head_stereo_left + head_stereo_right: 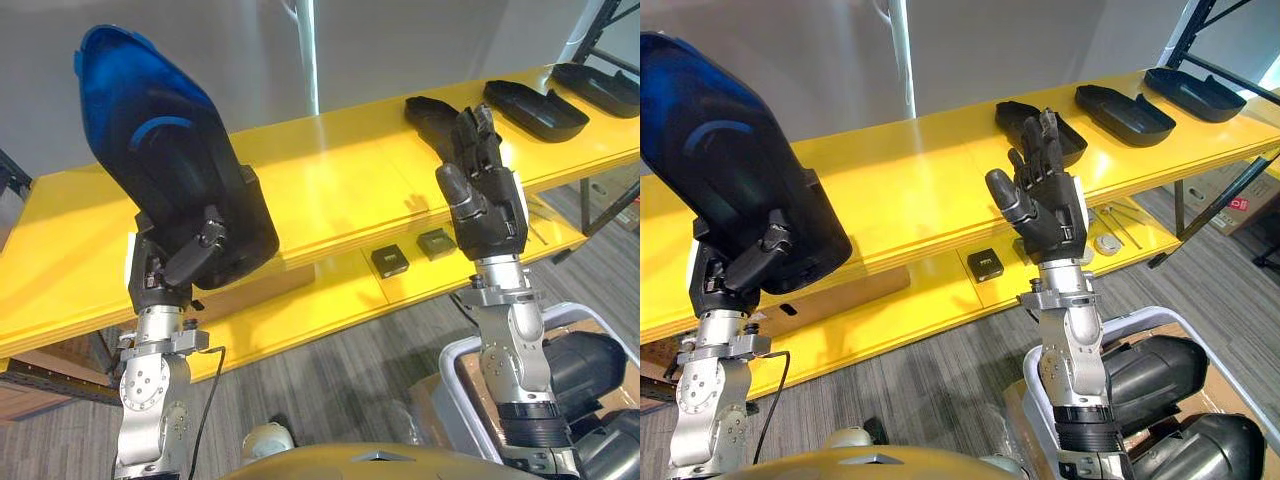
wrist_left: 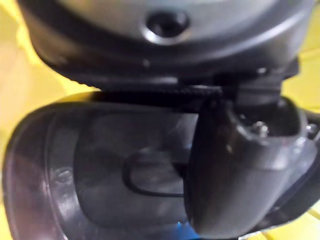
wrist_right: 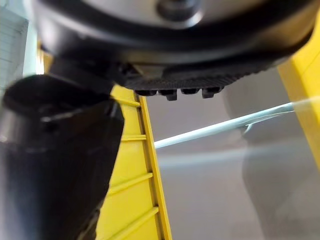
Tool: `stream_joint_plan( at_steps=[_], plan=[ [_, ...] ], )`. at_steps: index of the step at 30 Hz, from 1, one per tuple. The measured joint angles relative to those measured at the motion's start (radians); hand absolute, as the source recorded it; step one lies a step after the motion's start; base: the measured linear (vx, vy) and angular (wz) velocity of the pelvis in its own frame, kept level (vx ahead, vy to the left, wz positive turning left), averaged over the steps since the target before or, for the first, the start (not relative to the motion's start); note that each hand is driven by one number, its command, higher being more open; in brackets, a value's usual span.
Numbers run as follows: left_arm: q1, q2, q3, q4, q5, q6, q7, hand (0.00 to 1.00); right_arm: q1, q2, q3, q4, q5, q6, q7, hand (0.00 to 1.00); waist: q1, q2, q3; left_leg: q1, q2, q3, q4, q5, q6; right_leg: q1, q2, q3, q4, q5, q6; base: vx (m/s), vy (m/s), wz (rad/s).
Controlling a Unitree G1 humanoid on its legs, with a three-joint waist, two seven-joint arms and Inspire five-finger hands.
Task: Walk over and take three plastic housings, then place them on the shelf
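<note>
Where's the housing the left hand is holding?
Eye views, left side: the housing is held up in the left hand, raised in front of the yellow shelf, toward its left end.

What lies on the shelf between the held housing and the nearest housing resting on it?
Nothing: that stretch of yellow shelf is bare in both eye views, from the held housing to the nearest resting housing.

The yellow shelf [image 1: 330, 170] has two boards. On the upper board [image 1: 910, 180], three black plastic housings lie in a row toward its right end, each apart from the next: left housing [image 1: 425, 110], middle housing [image 1: 535, 108], right housing [image 1: 600, 88]. The lower board [image 1: 300, 315] carries a cardboard box [image 1: 855, 288], two small black square blocks side by side, the left block [image 1: 389, 261] and the right block [image 1: 436, 243], and a small round disc [image 1: 1107, 243].
</note>
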Motion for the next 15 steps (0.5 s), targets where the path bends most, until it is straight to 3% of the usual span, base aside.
stream_joint_plan(
  at_steps=[5, 7, 12, 15],
  plan=[
    [-0.11, 0.017, -0.086, 0.004, -0.01, 0.083, -0.032, 0.0, 0.047, 0.032, 0.027, 0.0, -0.002, 0.037, -0.014, 1.0, -0.024, 0.006, 0.003, 0.042, -0.001, 0.031, -0.134, 0.078, -0.009, -0.019, 0.028, 0.029, -0.014, -0.001, -0.001, -0.02, -0.036, -0.13],
    [-0.184, 0.051, -0.138, 0.036, -0.012, 0.124, -0.045, 0.0, 0.061, 0.032, 0.049, 0.001, 0.001, 0.053, -0.008, 1.0, -0.049, 0.01, 0.004, 0.065, -0.002, 0.053, -0.202, 0.12, -0.012, -0.04, 0.04, 0.05, -0.016, -0.001, -0.001, -0.05, -0.01, -0.27],
    [-0.36, 0.095, -0.18, 0.225, -0.021, 0.206, -0.016, 0.0, 0.093, 0.028, 0.09, 0.0, 0.0, 0.07, 0.043, 1.0, -0.1, 0.013, 0.004, 0.086, 0.012, 0.101, -0.205, 0.123, -0.014, -0.062, 0.051, 0.104, -0.014, 0.0, 0.0, -0.05, 0.007, -0.3],
    [-0.455, 0.148, -0.18, 0.341, -0.07, 0.239, 0.033, 0.0, 0.152, 0.027, 0.102, 0.0, 0.0, 0.1, 0.068, 1.0, -0.108, 0.014, 0.003, 0.084, 0.029, 0.139, -0.205, 0.132, -0.021, -0.098, 0.066, 0.144, -0.014, 0.01, 0.003, -0.03, 0.0, -0.39]
  ],
)
